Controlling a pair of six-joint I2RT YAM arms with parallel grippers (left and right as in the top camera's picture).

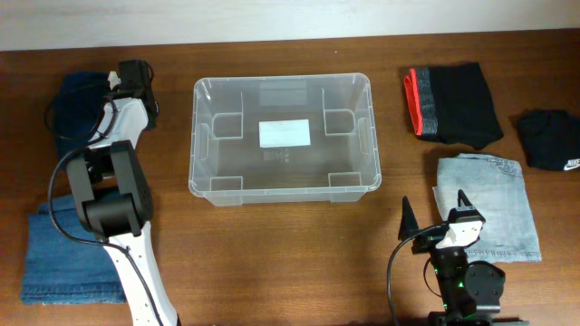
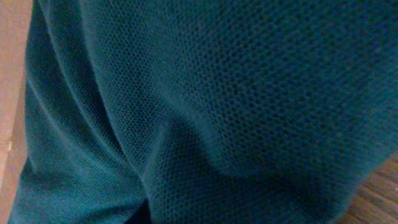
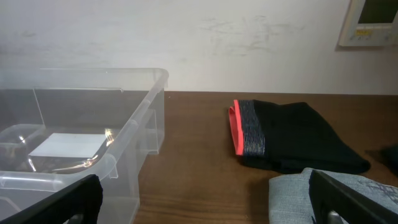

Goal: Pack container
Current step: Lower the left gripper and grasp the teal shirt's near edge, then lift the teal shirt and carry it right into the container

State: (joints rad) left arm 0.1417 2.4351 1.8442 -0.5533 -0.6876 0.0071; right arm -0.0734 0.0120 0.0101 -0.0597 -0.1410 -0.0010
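The container (image 1: 196, 136) is a clear plastic bin with a white label (image 1: 285, 133) on its base, standing empty at mid table. It also shows in the right wrist view (image 3: 127, 152). My left gripper (image 1: 134, 78) is down on a dark teal mesh garment (image 1: 76, 101) at the far left. That fabric (image 2: 217, 93) fills the left wrist view and hides the jaws. My right gripper (image 1: 437, 215) is open and empty near the front edge, beside a folded light denim piece (image 1: 494, 204). Its fingers frame part of the bin and a black garment.
Folded blue jeans (image 1: 68, 255) lie at the front left under the left arm. A black garment with a red and grey band (image 1: 458, 104) lies at the back right, also in the right wrist view (image 3: 298, 134). A small black item (image 1: 551, 138) sits at the right edge.
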